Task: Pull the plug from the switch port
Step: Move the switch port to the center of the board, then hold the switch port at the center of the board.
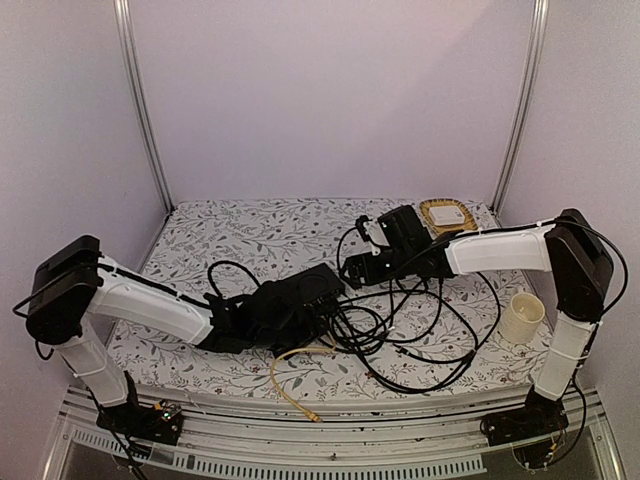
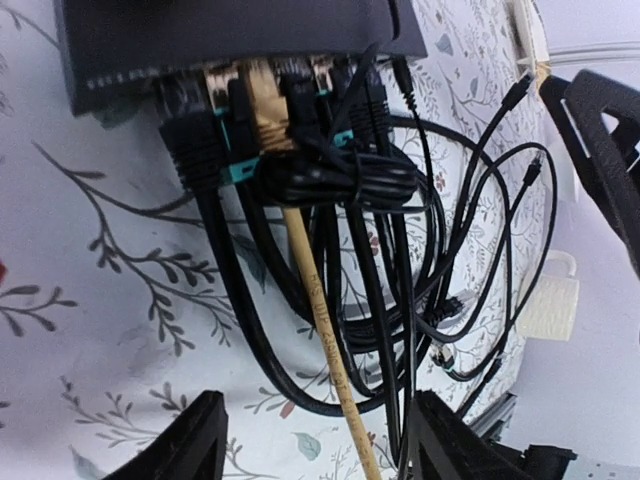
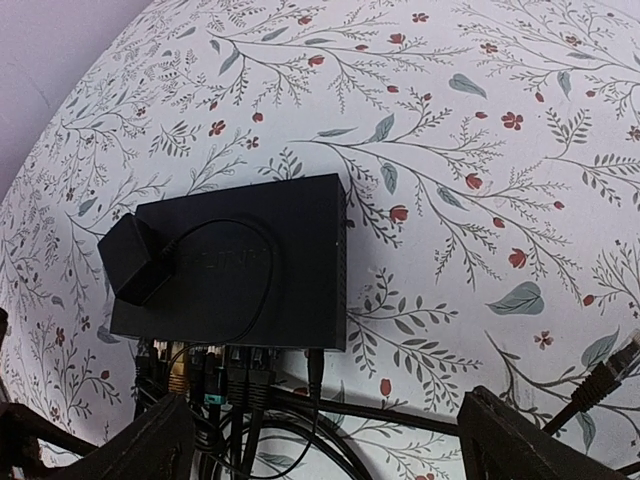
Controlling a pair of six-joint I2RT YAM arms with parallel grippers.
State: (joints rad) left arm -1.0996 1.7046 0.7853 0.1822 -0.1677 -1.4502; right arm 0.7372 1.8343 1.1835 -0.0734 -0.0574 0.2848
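The left gripper (image 2: 320,445) is moving at the port side of the switch (image 2: 230,40), jaws parted astride the yellow cable (image 2: 320,300), likely to reach its seated plug (image 2: 266,110). The right gripper (image 3: 325,445) hovers wide open above the switch.

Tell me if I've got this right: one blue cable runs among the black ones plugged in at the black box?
Not blue: that one cable is yellow. It does run among the black cables at the box. The left wrist view shows it.

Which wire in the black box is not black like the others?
The yellow wire is the odd one. It sits in the black box's row of ports among black wires, and only it is yellow.
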